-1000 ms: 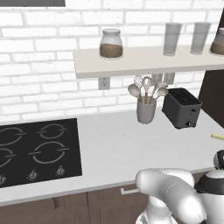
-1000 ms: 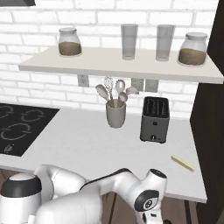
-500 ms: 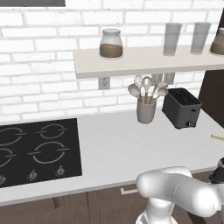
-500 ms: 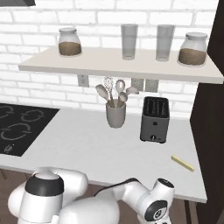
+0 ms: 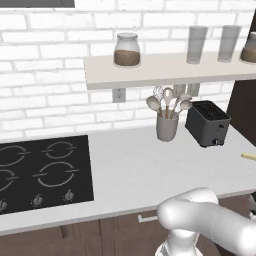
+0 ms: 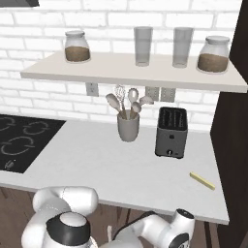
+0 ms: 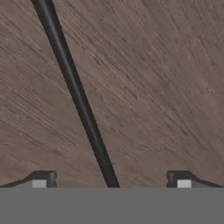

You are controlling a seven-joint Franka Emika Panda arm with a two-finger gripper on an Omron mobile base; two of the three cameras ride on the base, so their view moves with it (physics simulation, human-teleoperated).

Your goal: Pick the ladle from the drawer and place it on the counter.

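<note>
Reaching low, the gripper point(image 7: 111, 183) is held wide open above the ladle point(image 7: 74, 92), with nothing grasped.

In the hand view the dark, slim ladle stem is seen lying on a brown wood-grain surface, running from the top left down to the gap between the two finger tips, a little nearer the left one; neither tip is seen touching it. On the counter point(image 5: 130, 170) a grey utensil pot point(image 5: 167, 127) is stood holding pale wooden spoons point(image 5: 155, 105) and a wire whisk point(image 6: 119, 92), just beside the dark toaster point(image 5: 207, 122). Two jars point(image 6: 77, 46) of brown contents and two glasses point(image 6: 143, 46) are set on the wall shelf point(image 6: 121, 70). Bare worktop is left between the black stovetop point(image 5: 42, 172) and the pot, up to the front edge. A small yellow stick point(image 6: 202, 180) is lain near the counter's right end.
</note>
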